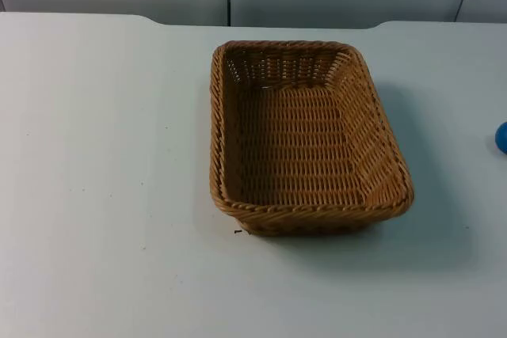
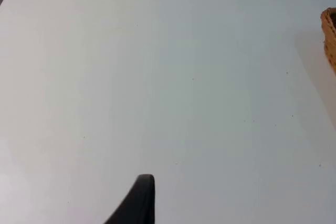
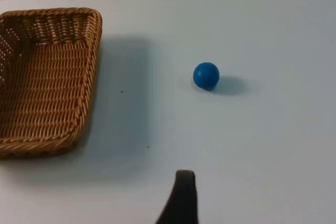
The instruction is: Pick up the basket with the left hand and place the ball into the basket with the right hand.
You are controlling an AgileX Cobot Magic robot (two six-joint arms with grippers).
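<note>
Left gripper (image 2: 137, 203) hung over bare white table (image 1: 95, 156), the basket's edge to its side; whether its fingers were open could not be told. Woven basket (image 1: 305, 136) sat mid-table, empty. Blue ball (image 3: 206, 75) lay well apart to its right. Right gripper (image 3: 181, 200) hung nearby, finger state likewise untellable.

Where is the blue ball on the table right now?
The blue ball lies on the white table, apart from the wicker basket on its right-arm side; in the top view it sits at the right edge.
</note>
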